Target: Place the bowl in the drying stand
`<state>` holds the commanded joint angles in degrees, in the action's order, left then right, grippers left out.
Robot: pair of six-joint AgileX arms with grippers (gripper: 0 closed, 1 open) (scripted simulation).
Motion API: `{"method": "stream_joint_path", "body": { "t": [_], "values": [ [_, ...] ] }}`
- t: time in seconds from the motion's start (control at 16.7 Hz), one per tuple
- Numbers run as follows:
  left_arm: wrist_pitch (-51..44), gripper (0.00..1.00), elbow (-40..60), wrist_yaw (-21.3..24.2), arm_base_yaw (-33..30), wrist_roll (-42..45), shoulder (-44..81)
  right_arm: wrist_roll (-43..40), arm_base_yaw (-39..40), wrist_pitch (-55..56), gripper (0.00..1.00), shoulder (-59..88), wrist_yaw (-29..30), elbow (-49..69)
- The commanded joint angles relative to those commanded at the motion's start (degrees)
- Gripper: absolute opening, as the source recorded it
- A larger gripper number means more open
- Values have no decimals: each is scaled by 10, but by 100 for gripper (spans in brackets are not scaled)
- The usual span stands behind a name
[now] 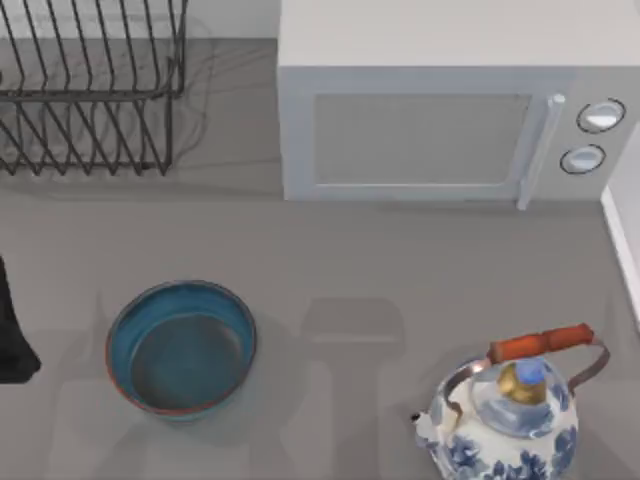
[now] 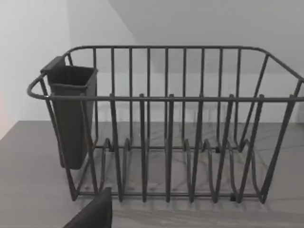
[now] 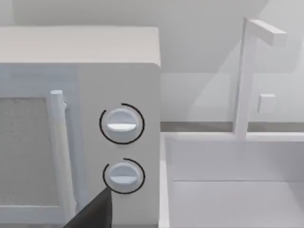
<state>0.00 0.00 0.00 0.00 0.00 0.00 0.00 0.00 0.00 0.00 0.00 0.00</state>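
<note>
Sitting upright on the grey surface (image 1: 330,260) toward the near left, the bowl (image 1: 182,347) is well apart from the drying stand (image 1: 90,100) at the far left, and nothing touches it. It looks like glazed pottery, so I judge it stiff, fairly heavy for its width, slick on its walls and liable to chip if knocked against the rods. The thin reddish-brown rim is the sensible place to take hold, one finger inside and one outside the wall, probably on the side nearest the left arm (image 1: 12,330), a dark shape at the left edge of the top view. Whether either arm's jaws are open or closed I cannot tell; each wrist view catches just a dark sliver of its own arm. The stand is cut off in the top view, but the left wrist view shows its row of slanted dividers and a dark cup (image 2: 71,114) hung on one end. A microwave (image 1: 440,110) and a kettle (image 1: 510,415) stand to the right, clear of the likely path.
</note>
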Motion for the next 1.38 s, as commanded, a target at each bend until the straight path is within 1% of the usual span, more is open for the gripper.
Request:
{"method": "stream_joint_path", "body": {
  "t": [0.24, 0.36, 0.48, 0.66, 1.08, 1.38],
  "values": [
    [-16, 100, 18, 1, -10, -9, 18, 0, 0, 0, 100, 0, 0, 0],
    [-50, 100, 59, 2, -30, -28, 60, 0, 0, 0, 100, 0, 0, 0],
    [-101, 100, 122, 2, -58, -55, 127, 0, 0, 0, 100, 0, 0, 0],
    [-197, 100, 242, 2, -112, -106, 272, 0, 0, 0, 100, 0, 0, 0],
    [-460, 100, 549, -1, -252, -240, 695, 0, 0, 0, 100, 0, 0, 0],
    [-612, 100, 733, -1, -336, -322, 918, 0, 0, 0, 100, 0, 0, 0]
  ]
}}
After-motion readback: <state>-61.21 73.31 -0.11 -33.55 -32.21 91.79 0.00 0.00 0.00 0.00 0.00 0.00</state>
